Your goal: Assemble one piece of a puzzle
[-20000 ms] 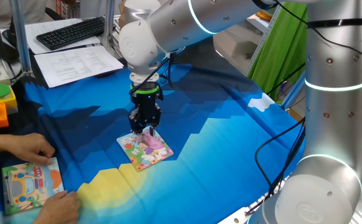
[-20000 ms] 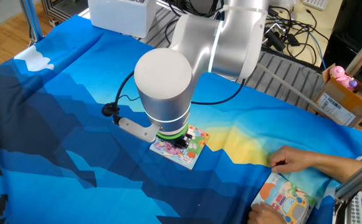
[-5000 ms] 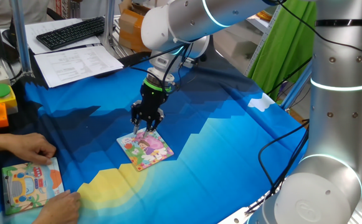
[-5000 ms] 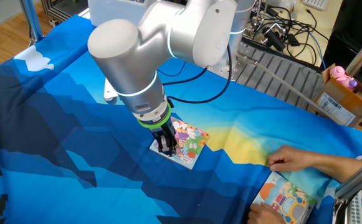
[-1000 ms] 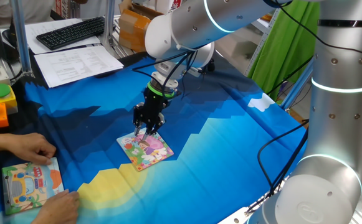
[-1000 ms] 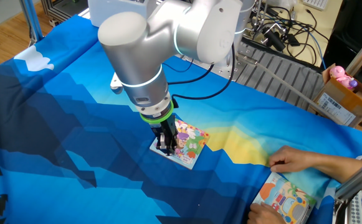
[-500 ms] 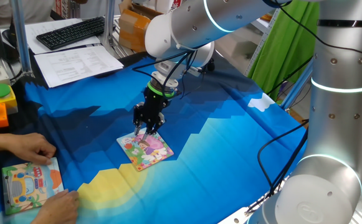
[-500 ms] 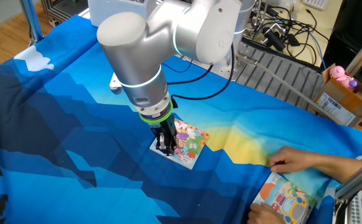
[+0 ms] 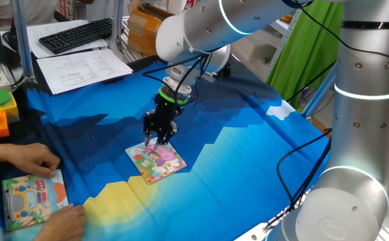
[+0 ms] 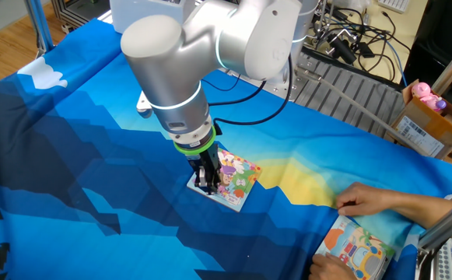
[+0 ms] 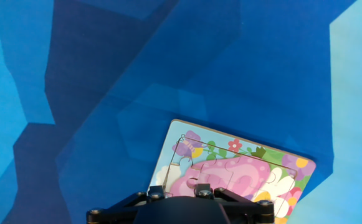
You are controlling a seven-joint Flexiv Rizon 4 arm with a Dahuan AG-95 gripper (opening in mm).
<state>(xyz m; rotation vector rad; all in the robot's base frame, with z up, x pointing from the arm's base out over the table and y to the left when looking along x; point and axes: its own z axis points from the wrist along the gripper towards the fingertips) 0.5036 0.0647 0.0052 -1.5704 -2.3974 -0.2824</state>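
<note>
Nothing has shifted in the last second. The claw sits exactly where it did, tips down on the 12 o'clock edge of the girl-picture puzzle. Five seconds back the arm leaned at a slightly different angle over the same spot. That looks like the pressing-in stage, with the arm settled and holding rather than travelling.

Whether the claw is clenched on something or merely narrowed, I cannot tell: in both fixed views the fingers stand close together, and the hand view shows only the housing. I cannot pick out the pink-and-white piece on its own. If it is anywhere, it is under or between those tips, and from the hand view the visible part of the puzzle shows no gap.

The puzzle lies flat and skewed on the blue cloth of the bench, with bare cloth on every side. Straight up and toward 12 o'clock are the free exits. At 8 o'clock, well apart, a person's hands rest by a second, vehicle-picture board, so that side is best avoided.
</note>
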